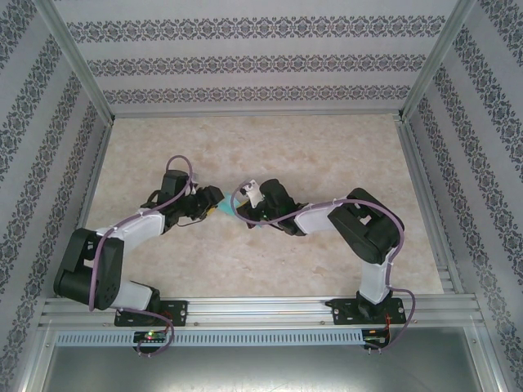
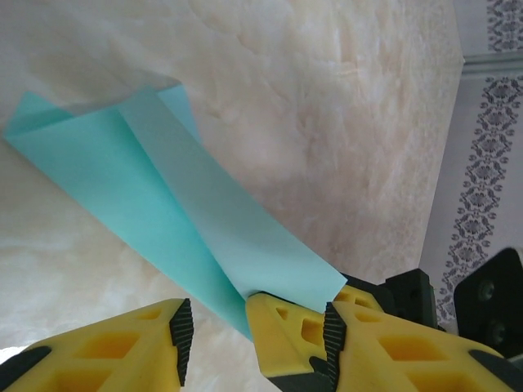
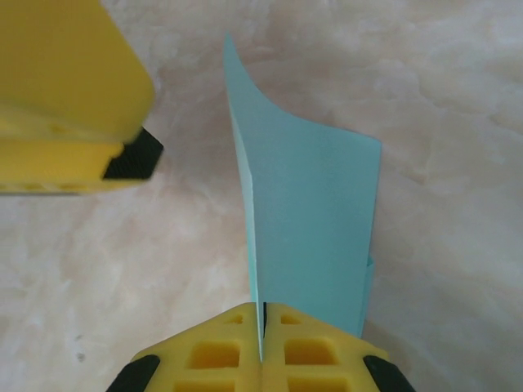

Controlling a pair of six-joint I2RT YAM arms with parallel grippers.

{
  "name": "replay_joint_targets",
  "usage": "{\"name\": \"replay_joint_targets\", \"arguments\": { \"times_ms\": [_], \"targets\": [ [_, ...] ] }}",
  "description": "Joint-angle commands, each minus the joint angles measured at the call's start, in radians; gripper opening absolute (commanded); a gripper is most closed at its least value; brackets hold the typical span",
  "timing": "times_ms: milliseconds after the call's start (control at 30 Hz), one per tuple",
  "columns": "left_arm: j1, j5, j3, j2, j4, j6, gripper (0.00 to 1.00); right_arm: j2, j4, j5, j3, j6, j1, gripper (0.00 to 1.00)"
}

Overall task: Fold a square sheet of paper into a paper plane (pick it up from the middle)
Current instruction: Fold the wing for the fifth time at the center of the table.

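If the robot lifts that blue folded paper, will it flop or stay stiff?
Probably floppy: the folded paper curves where it sticks out past the right tool pinching it. Likely very light, since one pinch at its end seems to keep it standing on edge. The fold may stiffen it slightly.

A fixed camera above and behind the two black arm bases looks down over the whole pale marbled tabletop. Each wrist camera peers closely along its yellow plastic fingers; both share the folded turquoise paper sheet at mid-table.
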Motion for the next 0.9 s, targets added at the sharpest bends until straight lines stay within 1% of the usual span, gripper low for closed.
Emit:
{"name": "replay_joint_targets", "arguments": {
  "times_ms": [0, 133, 333, 500, 867],
  "targets": [
    [-0.023, 0.024, -0.025, 0.037, 0.131, 0.014, 0.48, 0.006, 0.044, -0.089, 0.004, 0.132, -0.013, 0.03],
    [-0.042, 0.044, -0.044, 0.088, 0.196, -0.008, 0.44, 0.029, 0.060, -0.115, 0.011, 0.192, -0.018, 0.03],
    [-0.053, 0.042, -0.065, 0.126, 0.248, -0.020, 0.41, 0.049, 0.056, -0.136, 0.017, 0.224, -0.025, 0.02],
    [-0.053, 0.035, -0.070, 0.132, 0.263, -0.020, 0.38, 0.073, 0.049, -0.169, 0.031, 0.259, -0.031, 0.03],
    [-0.054, 0.034, -0.073, 0.145, 0.274, -0.011, 0.35, 0.113, 0.008, -0.202, 0.068, 0.301, -0.041, 0.04]
  ]
}}
